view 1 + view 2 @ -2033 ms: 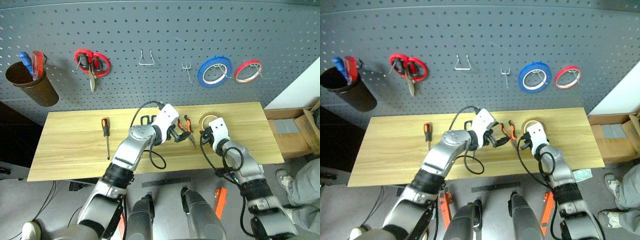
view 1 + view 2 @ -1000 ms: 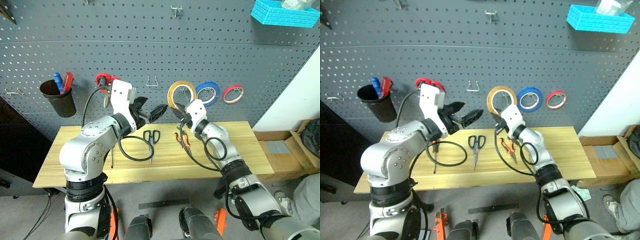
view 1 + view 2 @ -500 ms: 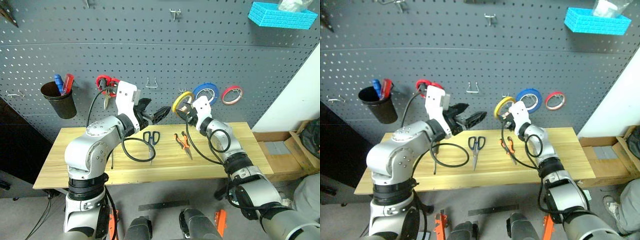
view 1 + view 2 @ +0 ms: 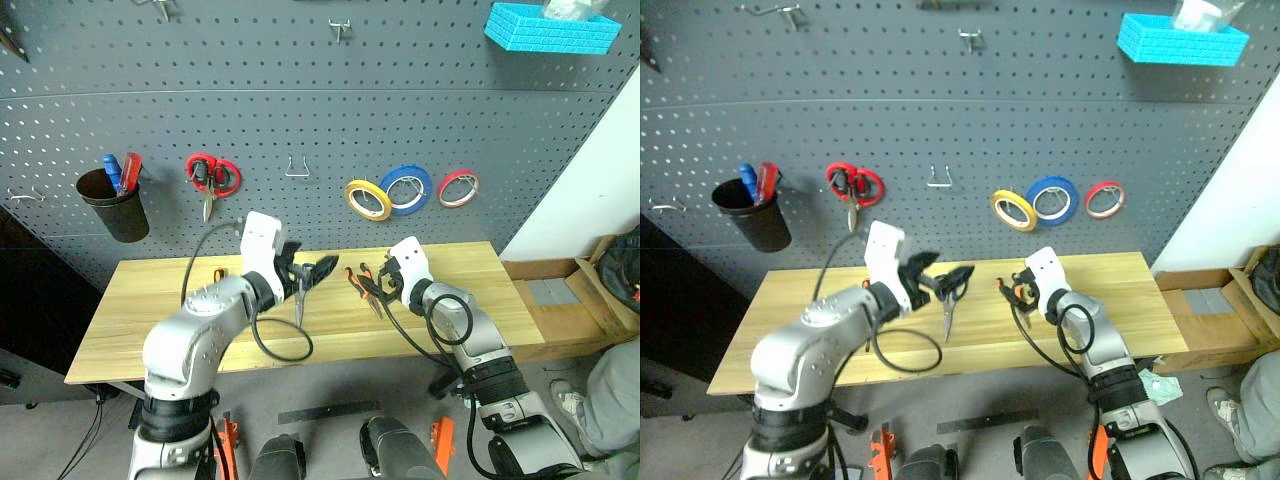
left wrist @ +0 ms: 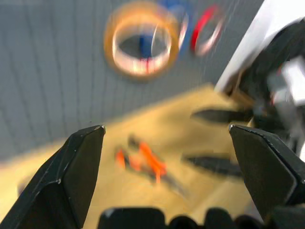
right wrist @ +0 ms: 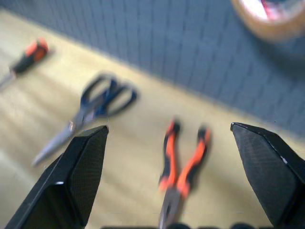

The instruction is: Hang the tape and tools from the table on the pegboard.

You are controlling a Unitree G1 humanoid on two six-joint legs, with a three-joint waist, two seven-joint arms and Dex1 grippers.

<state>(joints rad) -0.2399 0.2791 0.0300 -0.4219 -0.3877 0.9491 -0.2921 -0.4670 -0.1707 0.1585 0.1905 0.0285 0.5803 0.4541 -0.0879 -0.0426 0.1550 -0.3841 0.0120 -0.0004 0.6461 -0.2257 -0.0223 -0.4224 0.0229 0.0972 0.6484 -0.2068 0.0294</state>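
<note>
The yellow-tan tape (image 4: pixel 368 200) hangs on a hook of the dark grey pegboard (image 4: pixel 300 90), left of the blue ring, with nothing gripping it. My right gripper (image 4: pixel 373 285) is open and well above the table (image 4: pixel 480 290), its fingers still short of the orange-and-black pliers (image 6: pixel 183 162). Open too, my left gripper (image 4: pixel 318 268) hovers over the dark-blue-handled scissors (image 4: pixel 948 300), partly covering them. The screwdriver (image 6: pixel 26 62) lies further left on the wood, mostly behind my left arm.
On the pegboard hang red-handled scissors (image 4: pixel 210 175), a blue ring (image 4: pixel 405 188), a thin red ring (image 4: pixel 458 187), an empty wire hook (image 4: pixel 294 165) and a dark cup (image 4: pixel 112 205) with tools. A blue basket (image 4: pixel 550 25) sits top right. Cardboard boxes (image 4: pixel 575 300) stand past the table's right end.
My right gripper opened and left the tape hanging on its hook, then moved toward the pliers. My left arm also moved over the scissors, still open.
</note>
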